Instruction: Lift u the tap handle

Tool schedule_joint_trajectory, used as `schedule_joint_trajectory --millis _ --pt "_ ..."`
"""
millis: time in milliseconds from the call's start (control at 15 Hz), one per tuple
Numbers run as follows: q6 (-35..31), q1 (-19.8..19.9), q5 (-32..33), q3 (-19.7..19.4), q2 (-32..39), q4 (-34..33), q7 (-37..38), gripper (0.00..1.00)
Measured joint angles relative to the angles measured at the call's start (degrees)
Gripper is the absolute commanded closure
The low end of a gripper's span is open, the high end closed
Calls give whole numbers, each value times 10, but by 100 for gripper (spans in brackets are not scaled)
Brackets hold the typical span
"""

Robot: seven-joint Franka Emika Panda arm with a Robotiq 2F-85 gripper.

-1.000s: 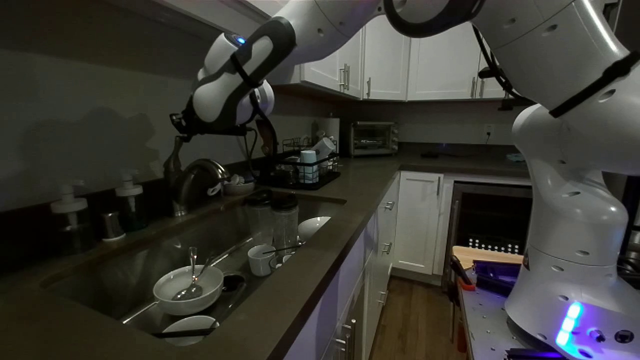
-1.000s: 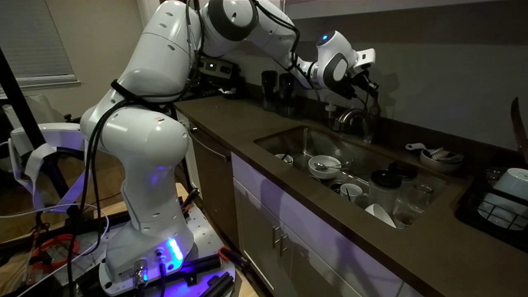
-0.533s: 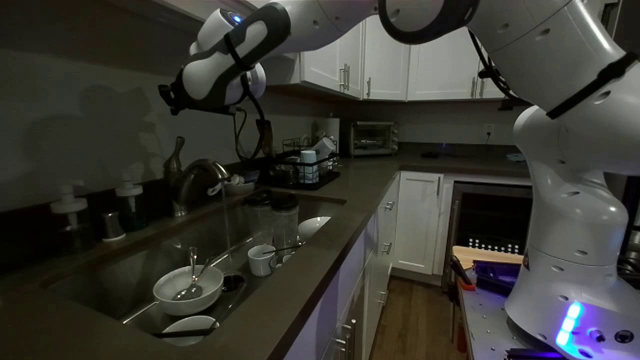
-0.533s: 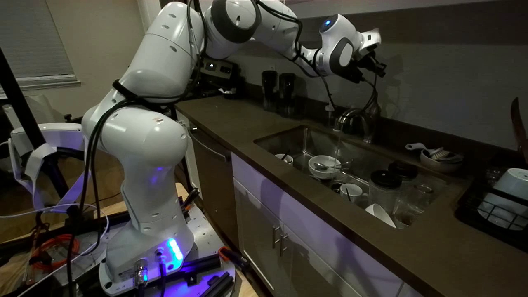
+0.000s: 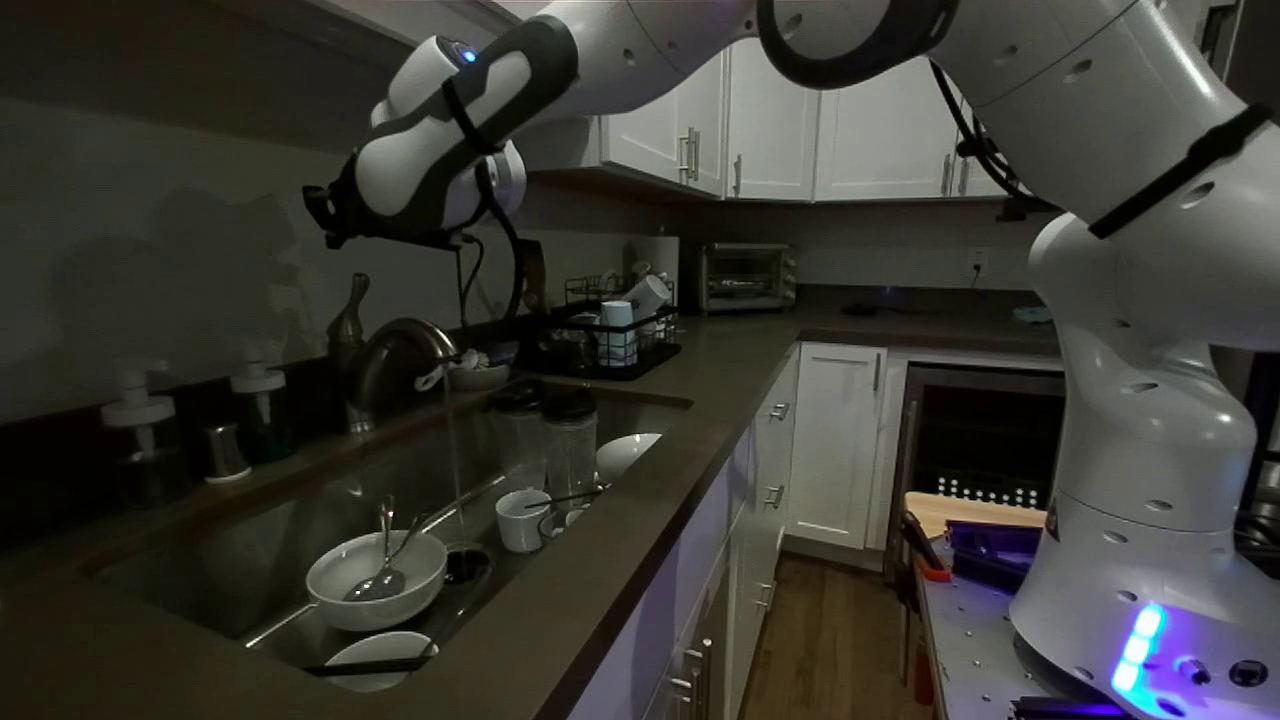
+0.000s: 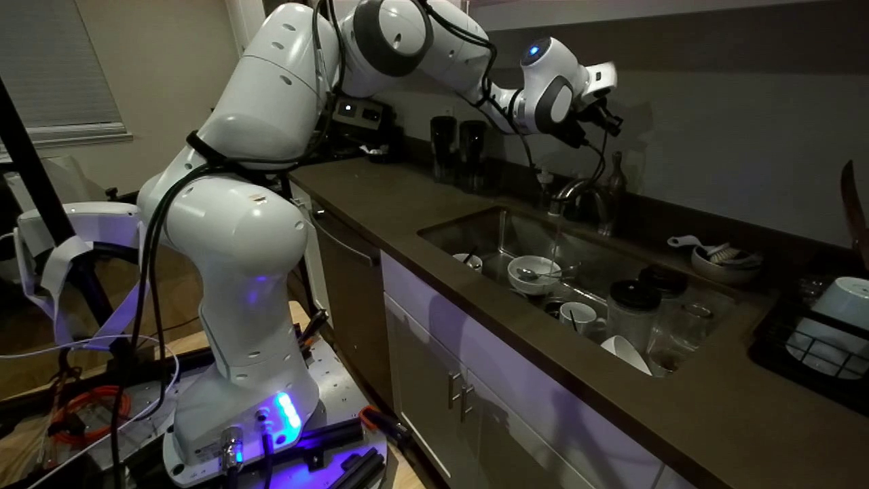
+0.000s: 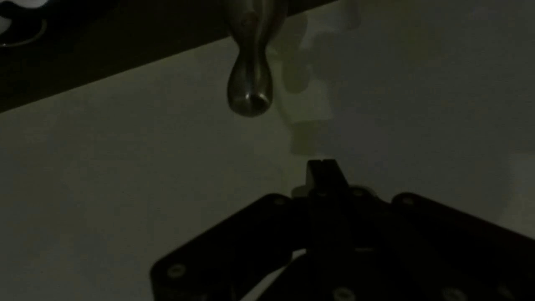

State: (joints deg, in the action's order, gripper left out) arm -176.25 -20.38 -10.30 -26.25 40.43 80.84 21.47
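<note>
Water (image 5: 453, 440) had been started beneath the tap (image 5: 366, 370), so the handle (image 7: 250, 83) was likely lifted; the closed, empty gripper (image 7: 322, 162) had been raised above the tap.

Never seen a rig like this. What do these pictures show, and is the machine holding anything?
The white machine is a robot arm, ending in a dark two-fingered gripper. Two pictures come from cameras standing outside it; the dark close-up comes from a camera on its wrist. There the tap handle seems to hang downward, since that view looks upside down; both exterior views show it pointing up. The gripper is shut, holding nothing, with a gap between it and the handle. Water runs from the faucet into the sink, where a white bowl with a spoon, a white mug and lidded clear containers stand. A dish rack stands on the counter.
</note>
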Motion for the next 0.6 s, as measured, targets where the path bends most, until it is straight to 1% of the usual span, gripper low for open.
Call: schedule_joint_trajectory --millis 133,267,400,600 --pt "-20 13 0 37 -14 25 -2 96" --pt "-24 23 0 64 -29 50 -3 96" --pt "-23 26 0 70 -41 72 -3 96" --pt "-23 21 1 55 -48 88 -3 96"
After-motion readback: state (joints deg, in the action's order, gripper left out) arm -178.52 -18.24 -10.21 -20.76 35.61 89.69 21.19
